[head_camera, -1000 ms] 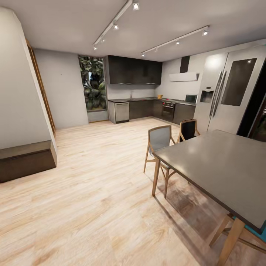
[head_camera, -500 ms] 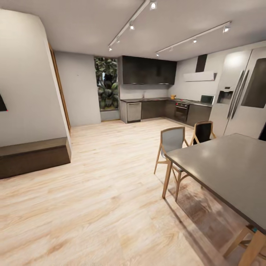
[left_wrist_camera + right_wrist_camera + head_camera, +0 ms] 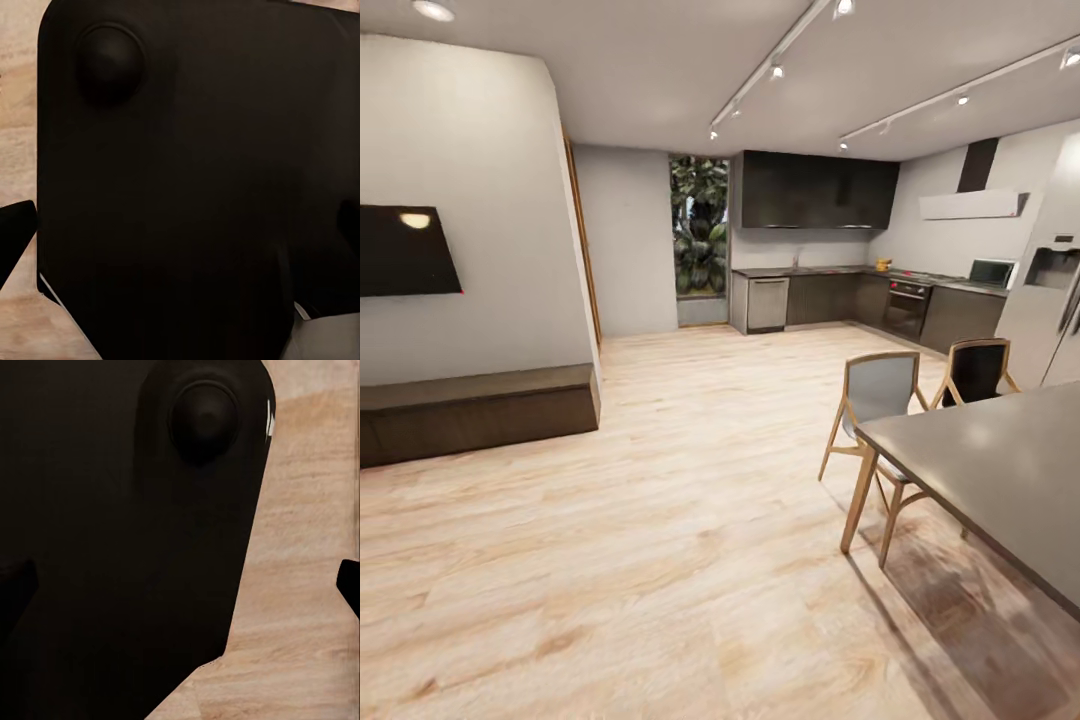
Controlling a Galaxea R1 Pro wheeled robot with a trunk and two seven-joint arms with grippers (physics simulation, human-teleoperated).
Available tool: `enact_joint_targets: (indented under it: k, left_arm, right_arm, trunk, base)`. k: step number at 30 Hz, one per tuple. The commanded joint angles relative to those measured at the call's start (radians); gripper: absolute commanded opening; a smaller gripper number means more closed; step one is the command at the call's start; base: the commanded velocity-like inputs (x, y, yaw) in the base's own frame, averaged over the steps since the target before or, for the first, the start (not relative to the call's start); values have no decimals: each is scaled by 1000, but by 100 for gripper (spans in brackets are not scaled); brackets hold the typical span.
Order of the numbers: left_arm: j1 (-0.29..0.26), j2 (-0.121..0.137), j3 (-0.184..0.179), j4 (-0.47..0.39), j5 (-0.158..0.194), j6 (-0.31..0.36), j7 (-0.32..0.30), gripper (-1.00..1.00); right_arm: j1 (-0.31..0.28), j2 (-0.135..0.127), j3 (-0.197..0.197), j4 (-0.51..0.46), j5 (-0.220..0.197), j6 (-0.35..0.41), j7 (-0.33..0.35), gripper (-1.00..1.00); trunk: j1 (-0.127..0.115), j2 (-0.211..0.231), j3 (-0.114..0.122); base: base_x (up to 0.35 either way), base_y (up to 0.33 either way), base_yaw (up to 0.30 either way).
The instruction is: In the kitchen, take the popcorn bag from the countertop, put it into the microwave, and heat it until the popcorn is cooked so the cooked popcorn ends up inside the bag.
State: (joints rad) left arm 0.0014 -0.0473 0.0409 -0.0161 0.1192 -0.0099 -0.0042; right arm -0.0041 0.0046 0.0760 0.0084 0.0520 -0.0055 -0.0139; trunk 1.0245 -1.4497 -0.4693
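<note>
Far across the wood floor [image 3: 660, 560], microwave [image 3: 992, 272] on the surface [image 3: 830, 270] at its right end, ahead-right; cannot tell either hand's state, no arm nearer.

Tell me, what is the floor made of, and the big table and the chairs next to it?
The floor looks like pale wood planks, with grain lines showing. The table has a smooth, dark grey top, maybe metal or stone, on light wooden legs. The chairs have light wooden frames; their grey and black backs could be fabric.
</note>
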Motion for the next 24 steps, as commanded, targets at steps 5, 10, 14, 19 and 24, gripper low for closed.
enact_joint_targets:
  k: [5,10,14,19,24]
  left_arm:
    - [0,-1,2,-1,8,-1,0,100]
    - [0,-2,2,-1,8,0,0,100]
    - [0,-2,2,-1,10,7,0,100]
    - [0,-2,1,-1,10,10,0,100]
    - [0,-2,1,-1,11,10,0,100]
  right_arm:
    - [0,0,7,1,5,-1,-1,100]
    - [0,0,7,1,4,-1,0,100]
    - [0,-1,7,1,0,1,0,100]
    - [0,-1,10,1,9,1,0,100]
    - [0,-1,10,1,10,1,0,100]
  trunk:
    - [1,0,-1]
    - [1,0,-1]
    - [1,0,-1]
    - [1,0,-1]
    - [1,0,-1]
  base:
    - [310,0,300]
    - [323,0,210]
    - [324,0,17]
    - [325,0,1]
    - [325,0,0]
